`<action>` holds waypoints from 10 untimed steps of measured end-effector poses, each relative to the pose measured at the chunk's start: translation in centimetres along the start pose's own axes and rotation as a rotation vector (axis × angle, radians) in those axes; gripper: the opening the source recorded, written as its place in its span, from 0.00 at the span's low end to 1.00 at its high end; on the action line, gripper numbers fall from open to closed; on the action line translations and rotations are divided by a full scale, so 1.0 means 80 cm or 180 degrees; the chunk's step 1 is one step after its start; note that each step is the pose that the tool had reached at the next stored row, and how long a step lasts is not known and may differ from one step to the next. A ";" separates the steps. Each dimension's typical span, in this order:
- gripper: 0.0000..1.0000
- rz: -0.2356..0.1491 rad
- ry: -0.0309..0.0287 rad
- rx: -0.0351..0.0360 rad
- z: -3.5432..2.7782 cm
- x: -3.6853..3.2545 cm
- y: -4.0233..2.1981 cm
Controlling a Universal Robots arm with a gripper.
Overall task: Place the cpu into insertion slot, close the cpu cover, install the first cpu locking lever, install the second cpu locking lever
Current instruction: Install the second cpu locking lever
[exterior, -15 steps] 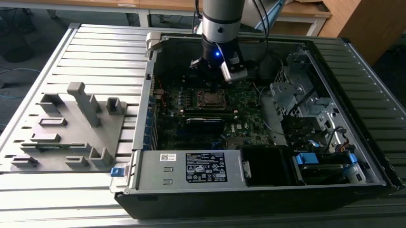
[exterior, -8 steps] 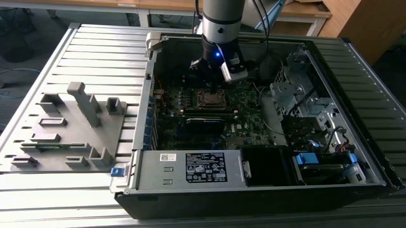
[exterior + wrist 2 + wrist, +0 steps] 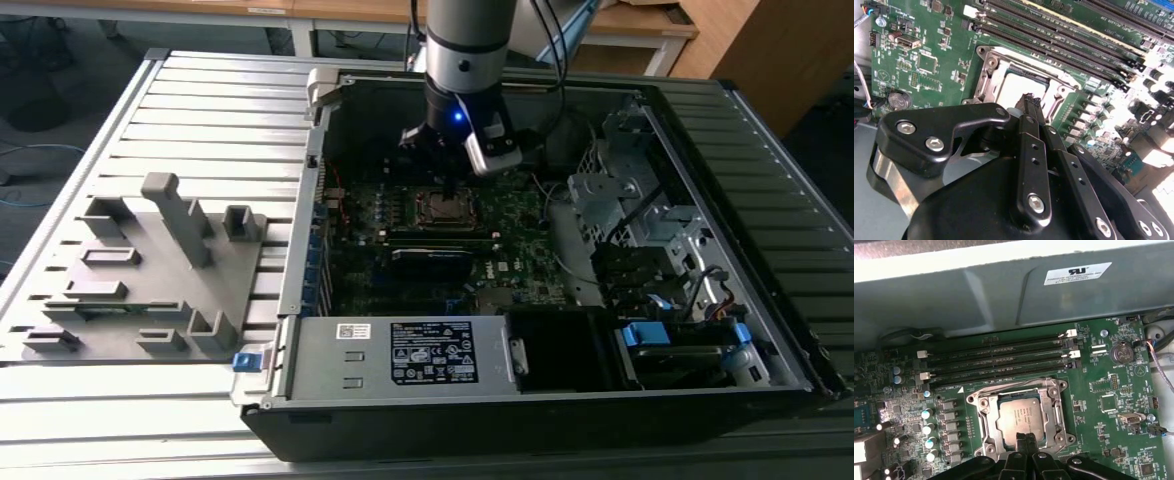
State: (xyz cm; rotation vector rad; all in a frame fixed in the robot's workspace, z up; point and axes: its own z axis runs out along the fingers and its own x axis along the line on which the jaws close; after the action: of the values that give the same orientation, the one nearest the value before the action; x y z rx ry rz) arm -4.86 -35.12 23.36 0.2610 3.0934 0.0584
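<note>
The cpu, a square chip with a silver-grey top, lies in the insertion slot on the green motherboard. The cpu cover, a silvery metal frame, lies flat around it. A thin metal lever rod runs along the socket's edge nearest the memory slots. In both wrist views my gripper is shut, with nothing between its black fingers. Its tips hover right at the socket's edge, over the cover's rim. Glare washes out the cpu in the second wrist view. In the exterior view the gripper points straight down over the socket.
Long black memory slots run beside the socket, with the grey case wall behind them. A coin battery sits on the board. The exterior view shows a drive cage, a power supply and a grey fixture plate outside the case.
</note>
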 end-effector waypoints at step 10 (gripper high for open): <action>0.11 0.0000 0.0000 0.0000 0.0000 -0.0002 -0.0013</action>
State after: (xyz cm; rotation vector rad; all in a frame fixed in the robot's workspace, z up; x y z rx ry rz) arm -4.86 -35.23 23.36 0.2610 3.0934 0.0584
